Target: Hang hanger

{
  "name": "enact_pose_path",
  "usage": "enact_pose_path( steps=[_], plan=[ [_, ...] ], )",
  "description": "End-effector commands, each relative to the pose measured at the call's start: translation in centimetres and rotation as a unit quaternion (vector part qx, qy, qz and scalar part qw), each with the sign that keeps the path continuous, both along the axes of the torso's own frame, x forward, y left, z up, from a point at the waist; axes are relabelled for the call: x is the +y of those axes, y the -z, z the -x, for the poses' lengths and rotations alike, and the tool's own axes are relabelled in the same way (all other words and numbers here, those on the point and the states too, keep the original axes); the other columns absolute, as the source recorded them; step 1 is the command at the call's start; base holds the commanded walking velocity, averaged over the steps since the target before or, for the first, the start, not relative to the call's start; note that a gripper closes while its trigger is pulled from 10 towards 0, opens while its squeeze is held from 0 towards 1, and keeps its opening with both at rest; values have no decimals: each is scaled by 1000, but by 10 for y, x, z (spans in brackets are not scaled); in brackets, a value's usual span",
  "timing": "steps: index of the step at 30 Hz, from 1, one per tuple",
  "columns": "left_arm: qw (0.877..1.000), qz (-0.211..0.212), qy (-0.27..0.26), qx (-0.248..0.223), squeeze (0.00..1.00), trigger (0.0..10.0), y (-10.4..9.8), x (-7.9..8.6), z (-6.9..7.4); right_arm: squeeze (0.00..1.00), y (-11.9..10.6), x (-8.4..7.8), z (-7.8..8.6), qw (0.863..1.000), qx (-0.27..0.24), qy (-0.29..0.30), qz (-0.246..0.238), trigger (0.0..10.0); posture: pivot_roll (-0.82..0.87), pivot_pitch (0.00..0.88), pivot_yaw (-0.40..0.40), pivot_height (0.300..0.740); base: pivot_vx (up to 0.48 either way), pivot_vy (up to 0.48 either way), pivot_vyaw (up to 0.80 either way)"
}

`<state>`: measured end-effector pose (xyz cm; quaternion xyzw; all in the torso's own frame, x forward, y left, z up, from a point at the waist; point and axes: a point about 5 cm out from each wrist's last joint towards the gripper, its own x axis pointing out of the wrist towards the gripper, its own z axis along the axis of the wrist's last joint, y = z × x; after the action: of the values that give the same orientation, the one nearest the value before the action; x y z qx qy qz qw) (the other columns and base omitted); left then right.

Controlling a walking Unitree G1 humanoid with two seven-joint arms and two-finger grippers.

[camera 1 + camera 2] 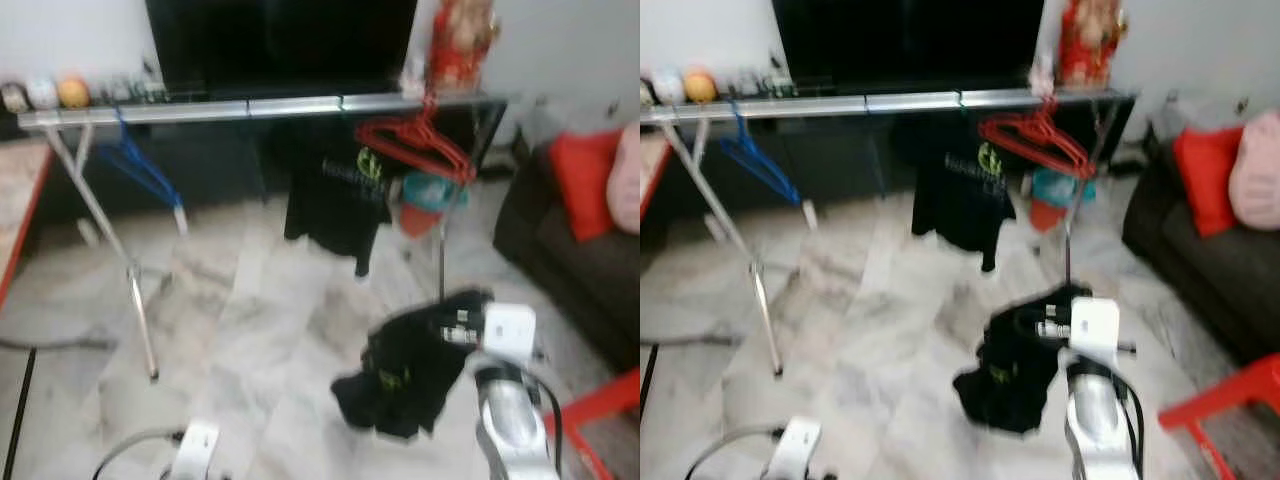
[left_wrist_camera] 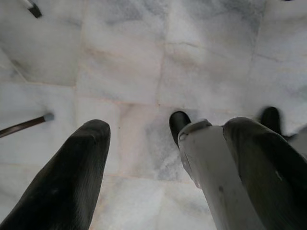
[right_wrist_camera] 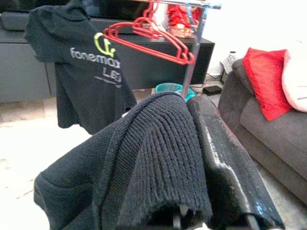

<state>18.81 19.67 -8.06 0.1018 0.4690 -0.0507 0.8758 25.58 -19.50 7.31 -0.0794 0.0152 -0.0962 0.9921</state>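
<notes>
Black garment [image 1: 405, 375] clamped in right end effector [image 3: 192, 158]; left end effector [image 2: 165, 167] apart; one shirt [image 1: 335, 200] on rail [image 1: 260, 108].

Both eye views are blurred and soft; wrist views are sharper. Even, bright indoor light on the floor [image 1: 250, 330]; faint shadows.

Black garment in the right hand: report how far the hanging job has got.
Done: one black T-shirt already hangs on the silver rail, beside empty red hangers. In hand: the right hand holds a black knit garment short of the rail. Left: hanging it up. The left hand hangs idle, open.
</notes>
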Motion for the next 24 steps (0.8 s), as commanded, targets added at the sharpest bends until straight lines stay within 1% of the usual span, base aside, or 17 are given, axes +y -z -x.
enact_pose_path(
  steps=[1,3,4,6,7,8,11,12,13,14,15,17,18,19,20,21,24],
  plan=[
    [1000,5,-3,-7,0,10000,0,-4,-1,0,-5,-6,-1,1000,-11,8,3,10000,36,0,-21,740,0,0,0],
    [1000,5,-9,-13,0,10000,0,-4,-1,0,-5,-6,-1,1000,-12,8,3,10000,29,0,-20,740,0,0,0],
    [1000,-16,-4,-19,0,10000,-1,-2,-1,0,-6,-8,-1,1000,-13,10,1,10000,28,0,-21,740,0,0,0],
    [998,-24,-9,-55,0,10000,-4,-3,-4,0,-6,-12,-1,1000,-13,12,1,10000,28,0,-18,740,0,0,0],
    [998,-24,-9,-55,0,10000,-4,-3,-4,0,-6,-12,-1,1000,-13,12,1,10000,28,0,-18,740,0,0,0],
    [996,-35,-10,-79,0,10000,-6,-2,-5,0,-5,-13,-1,1000,-13,13,1,10000,40,0,-18,740,0,0,0],
    [995,-36,-14,-89,0,10000,-6,-3,-5,0,-5,-14,-1,1000,-13,13,0,10000,49,0,-20,740,0,0,0],
    [970,-31,10,-242,0,10000,-34,7,-25,0,-4,-13,-3,1000,-11,10,-4,10000,71,0,-36,740,0,0,0],
    [937,-29,35,-346,0,10000,-58,14,-35,0,-3,-13,-4,1000,-9,9,-6,10000,71,0,-36,740,0,0,0],
    [937,-29,35,-346,0,10000,-58,14,-35,0,-3,-13,-4,1000,-9,9,-6,10000,71,0,-36,740,0,0,0],
    [915,-14,20,-403,0,10000,-88,20,-54,0,-6,-9,-7,1000,-15,-2,-10,10000,75,0,-40,740,0,0,0],
    [917,4,5,-398,0,10000,-97,17,-63,0,-7,-8,-8,1000,-20,-8,-12,10000,74,0,-39,740,0,0,0],
    [904,15,19,-426,0,10000,-110,9,-71,0,-9,-8,-7,1000,-22,-10,-11,10000,67,0,-36,740,0,0,0],
    [904,15,19,-426,0,10000,-110,9,-71,0,-9,-8,-7,1000,-22,-10,-11,10000,67,0,-36,740,0,0,0],
    [889,27,30,-456,0,10000,-126,-1,-78,0,-10,-9,-6,1000,-24,-8,-11,10000,61,0,-33,740,0,0,0],
    [886,29,32,-462,0,10000,-129,-3,-79,0,-10,-10,-6,1000,-25,-8,-11,10000,59,0,-32,740,0,0,0],
    [869,45,46,-491,0,10000,-144,-16,-82,0,-10,-13,-2,1000,-26,-5,-12,10000,49,0,-28,740,0,0,0]
  ],
)
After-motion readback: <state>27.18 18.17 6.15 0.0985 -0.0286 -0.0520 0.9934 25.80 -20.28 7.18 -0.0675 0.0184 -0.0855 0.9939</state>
